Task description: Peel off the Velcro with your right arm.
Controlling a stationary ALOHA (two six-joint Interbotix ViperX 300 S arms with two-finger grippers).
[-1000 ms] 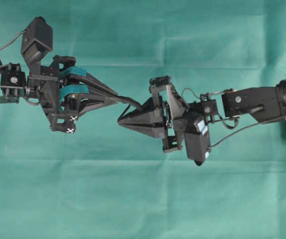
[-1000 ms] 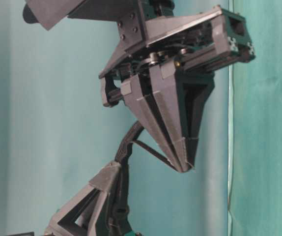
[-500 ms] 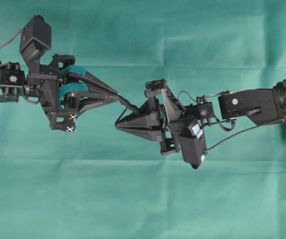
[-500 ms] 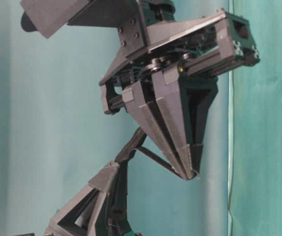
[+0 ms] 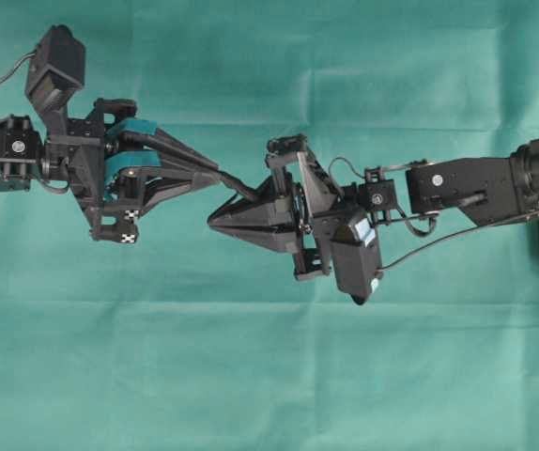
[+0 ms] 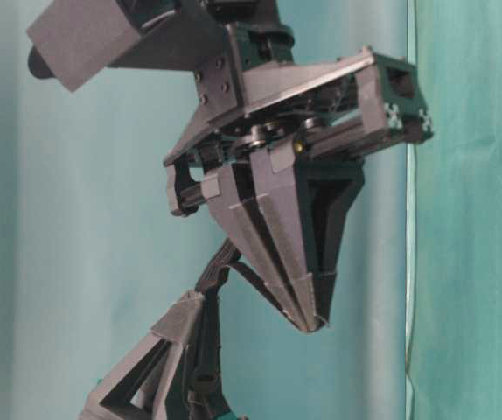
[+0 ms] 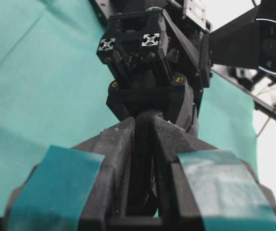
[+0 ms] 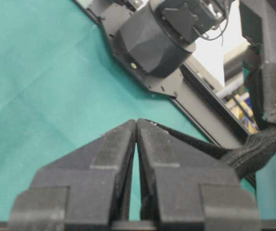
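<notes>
Mid-peel, not finished. The Velcro [image 5: 237, 187] hangs in the air between the two grippers, well above the green cloth [image 5: 269, 376]. The left gripper [image 5: 215, 178] is nearly closed on the thick strap body. The right gripper [image 5: 211, 219] has its fingers [image 8: 119, 149] pressed fully together, pinching what looks like a thin peeled tab; the tip contact is hard to see. Full separation is left. No containers are visible.

Above the green cloth-covered surface [image 5: 251, 376], the left pincer [image 5: 215, 178] sits left of the right pincer [image 5: 215, 221]. The thin black Velcro strap [image 5: 241, 191] runs between them, its ends in both.
</notes>
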